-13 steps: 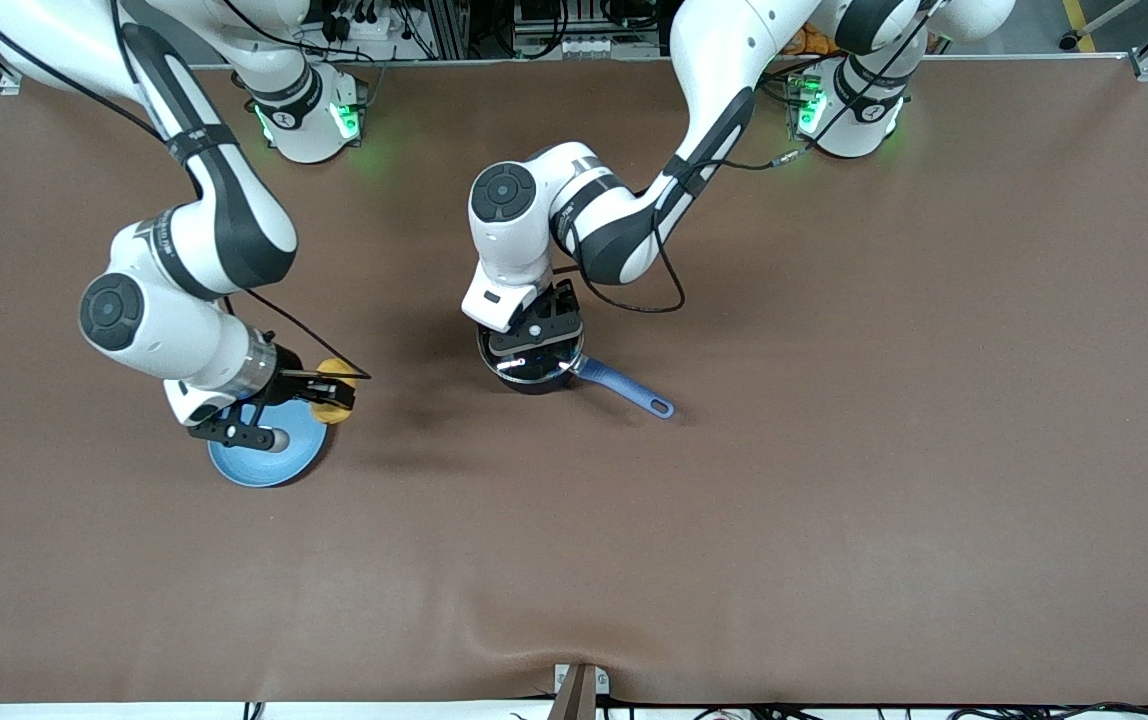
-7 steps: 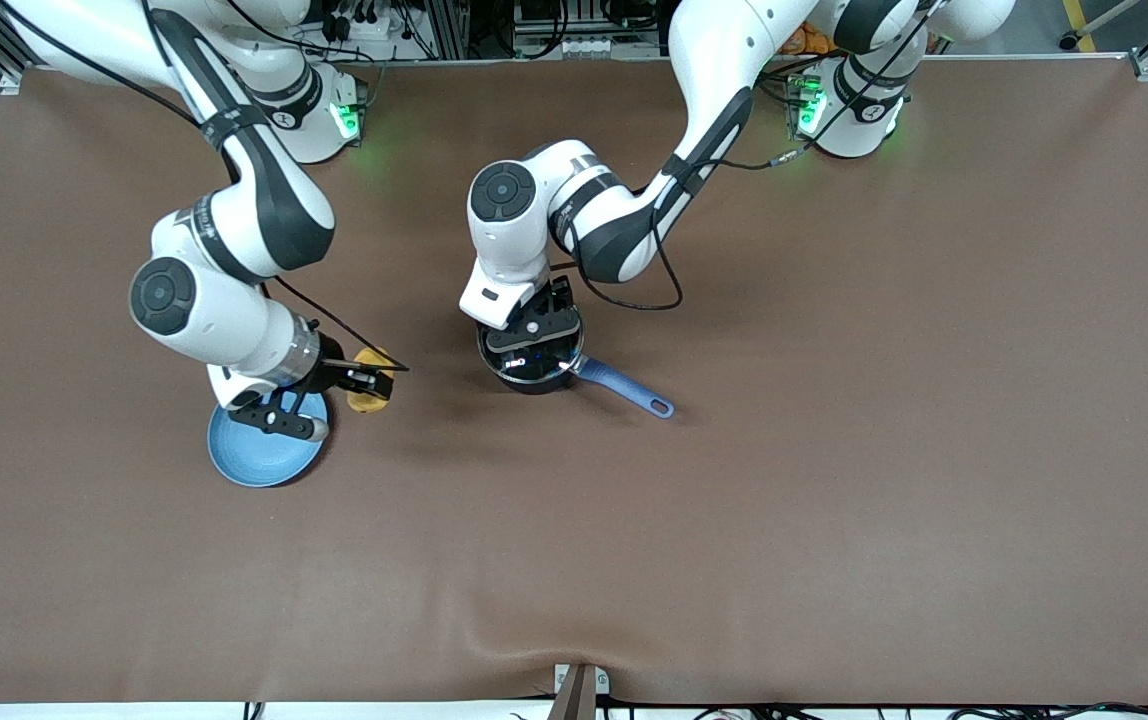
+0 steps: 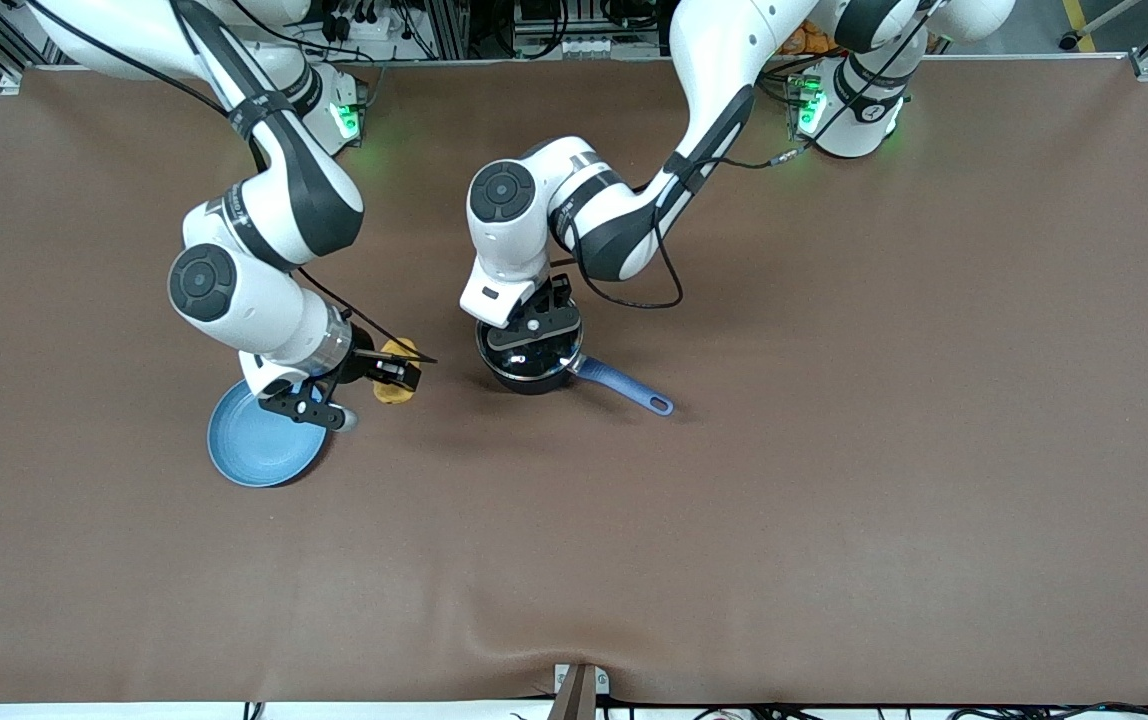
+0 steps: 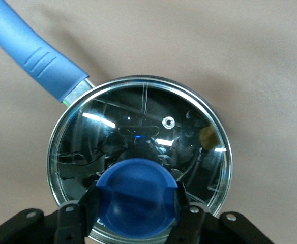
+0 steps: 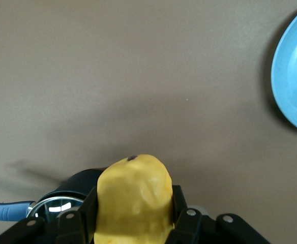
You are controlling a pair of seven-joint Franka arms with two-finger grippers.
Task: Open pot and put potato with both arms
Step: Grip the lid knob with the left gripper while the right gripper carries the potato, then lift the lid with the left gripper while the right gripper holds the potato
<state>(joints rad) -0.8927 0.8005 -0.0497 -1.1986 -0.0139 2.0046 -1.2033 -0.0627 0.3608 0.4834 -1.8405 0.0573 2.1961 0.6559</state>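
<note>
Yellow potato point(image 3: 394, 386) off the plate point(image 3: 259, 450), heading for the pot point(image 3: 531, 360).

Pinched in the right gripper point(image 3: 396, 376), it has come away from the blue plate over the last second and now hangs over bare table between plate and pot. The glass lid point(image 4: 138, 152) is still on: the left gripper point(image 3: 531, 335) sits over the pot, fingers point(image 4: 67, 218) closed on the blue knob point(image 4: 137, 195), not yet lifting. To my eye the lid must rise before the potato can drop in.
</note>
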